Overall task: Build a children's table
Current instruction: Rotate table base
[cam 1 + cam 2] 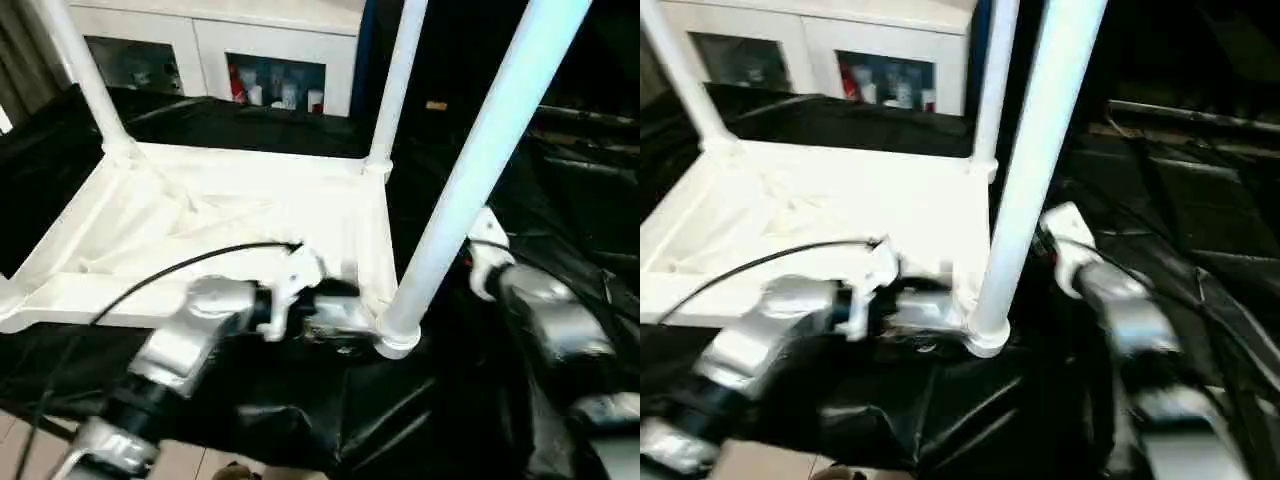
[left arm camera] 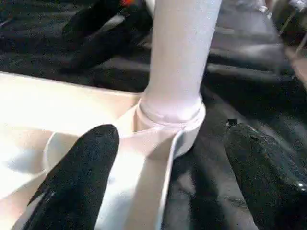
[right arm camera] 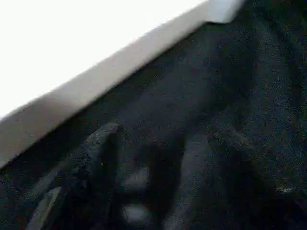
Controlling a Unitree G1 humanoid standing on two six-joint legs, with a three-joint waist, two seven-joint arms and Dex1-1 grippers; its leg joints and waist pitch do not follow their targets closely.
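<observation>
1. The children's table top (image 1: 230, 215) lies upside down on the counter (image 1: 300, 420), which is draped in black sheeting, with its ribbed underside facing up at me.
2. I count three legs standing in corner sockets: the far-left leg (image 1: 85, 75), the far-right leg (image 1: 400, 75) and the near-right leg (image 1: 480, 160), which rises from its socket (image 2: 172, 120) at the corner closest to my arms.
3. The near-left corner sits at the edge of my head view and I see no leg rising from it; I judge that the fourth leg is the one left to fit.
4. My left tool (image 2: 168, 177) is at the near-right corner, spread wide: one finger (image 2: 76, 177) is over the inside of the top, the other is outside the rim, and nothing is clamped between them.
5. My right tool (image 3: 158, 163) is over the black sheeting beside a white edge of the top. Its fingers stand apart and I see nothing between them.
6. I judge the step in hand to be seating this near-right leg; the socket joint looks closed all round from my left wrist.
7. Next I would need to find the remaining leg, take it near one end, and line it upright over the empty socket before pressing down, with the other tool steadying the top.
8. A white glass-door cabinet (image 1: 230, 50) stands behind the counter.
</observation>
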